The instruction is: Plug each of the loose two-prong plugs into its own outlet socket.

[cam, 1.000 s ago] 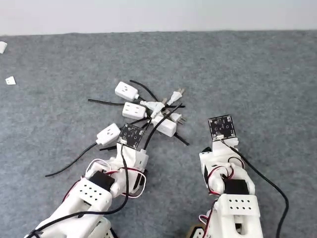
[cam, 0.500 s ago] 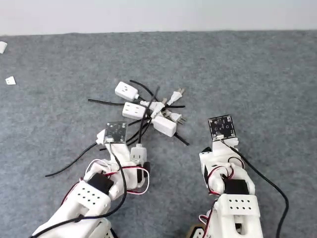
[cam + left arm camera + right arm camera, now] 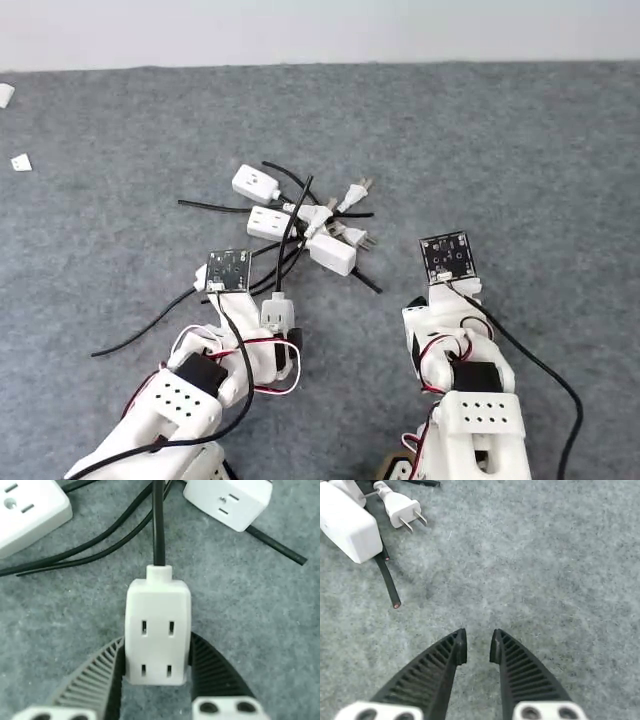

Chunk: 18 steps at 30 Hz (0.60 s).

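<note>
My left gripper [image 3: 157, 645] is shut on a white two-socket outlet block [image 3: 157, 630], a finger on each side and its black cord running away to the pile. From above, this block [image 3: 277, 312] lies near the left arm, apart from the tangle. Three more outlet blocks [image 3: 255, 182] [image 3: 270, 222] [image 3: 331, 254] lie in the tangle with at least three loose two-prong plugs [image 3: 355, 190] [image 3: 350, 236]. My right gripper [image 3: 478, 647] hovers over bare carpet, fingers nearly together and holding nothing. A plug [image 3: 395, 505] and an outlet block [image 3: 345, 525] lie ahead of it.
Black cords [image 3: 215, 207] spread from the pile, one trailing toward the near left [image 3: 140, 330]. Another outlet block [image 3: 203, 273] peeks out beside the left arm's camera board. Two small white scraps [image 3: 21, 162] lie far left. Grey carpet [image 3: 520, 150] stretches to the right.
My left gripper has turned almost on the spot, turning the outlet block and its cord with it. The right arm has not moved.
</note>
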{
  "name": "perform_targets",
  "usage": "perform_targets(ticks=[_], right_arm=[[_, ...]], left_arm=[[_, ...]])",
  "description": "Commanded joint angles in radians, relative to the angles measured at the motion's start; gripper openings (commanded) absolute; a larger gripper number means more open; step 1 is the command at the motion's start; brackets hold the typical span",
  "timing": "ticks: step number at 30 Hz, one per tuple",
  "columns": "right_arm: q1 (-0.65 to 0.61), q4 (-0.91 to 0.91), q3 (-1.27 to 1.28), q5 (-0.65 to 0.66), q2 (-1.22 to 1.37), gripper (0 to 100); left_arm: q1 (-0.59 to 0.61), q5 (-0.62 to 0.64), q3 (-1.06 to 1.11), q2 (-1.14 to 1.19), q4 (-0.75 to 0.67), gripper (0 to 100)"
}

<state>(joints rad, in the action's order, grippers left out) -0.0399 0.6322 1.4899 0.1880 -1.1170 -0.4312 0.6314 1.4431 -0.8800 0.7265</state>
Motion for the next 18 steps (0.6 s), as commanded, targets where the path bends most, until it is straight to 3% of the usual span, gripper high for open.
perform_targets(ticks=[1,7,13,18], right_arm=[[0.008,0.002,-0.008,0.009,-0.022,11.1],[-0.025,0.01,-0.008,0.011,-0.022,11.1],[-0.025,0.01,-0.008,0.011,-0.022,11.1],[-0.024,0.012,-0.008,0.011,-0.022,11.1]], left_arm=[[-0.009,0.008,-0.015,-0.02,0.025,1],[0.04,-0.037,-0.079,-0.02,0.06,1],[0.092,-0.055,-0.374,-0.018,0.394,1],[0.094,-0.055,-0.461,0.112,0.445,1]])
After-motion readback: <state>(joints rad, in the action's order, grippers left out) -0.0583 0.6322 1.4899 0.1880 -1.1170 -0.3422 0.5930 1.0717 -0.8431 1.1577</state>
